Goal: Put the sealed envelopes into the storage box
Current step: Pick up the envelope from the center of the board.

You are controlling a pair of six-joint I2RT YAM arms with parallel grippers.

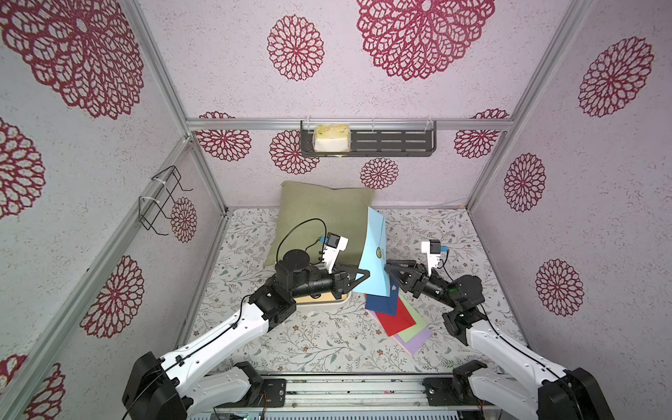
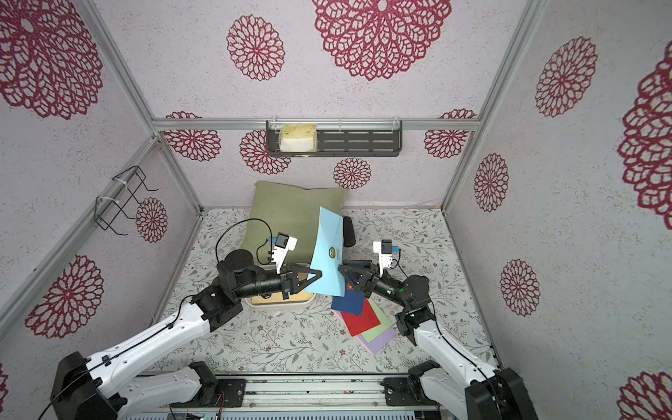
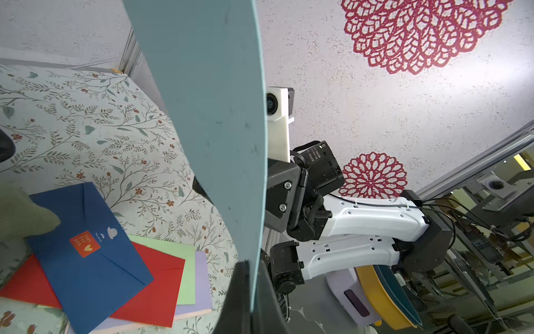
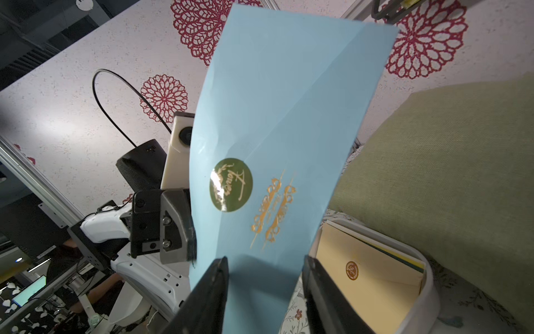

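One light blue envelope (image 1: 374, 251) is standing almost on end at the centre of both top views. It is bowing slightly along its length, and its lower corner is hanging over the gap between the storage box (image 1: 327, 303) and a fanned stack. The left gripper (image 1: 365, 273) is pinching its lower left edge, fingers closed on the paper. In the left wrist view the sheet is running edge-on up the middle of the frame. The right gripper (image 1: 387, 266) is facing the flap side. Its fingers (image 4: 208, 303) are standing apart at the bottom of the right wrist view, clamping nothing, though I cannot tell whether the tips are touching the paper. A dark green round seal (image 4: 231, 185) is closing the flap, carrying gold script too slanted to read, with a gold ornamental print just beside it. The white box is lying under the left arm against a green cushion (image 1: 316, 214) and is holding a cream envelope (image 4: 367, 277) with a small round seal. Right of the box, a navy envelope (image 3: 109, 274) is lying on a red envelope (image 3: 156, 277), a green envelope (image 3: 173, 254) and a lilac envelope (image 3: 202, 277). An orange sticker (image 3: 84, 243) on the navy one is reading "just for you". Bare floral tabletop (image 1: 309, 338) is lying open toward the lower edge of the frame.
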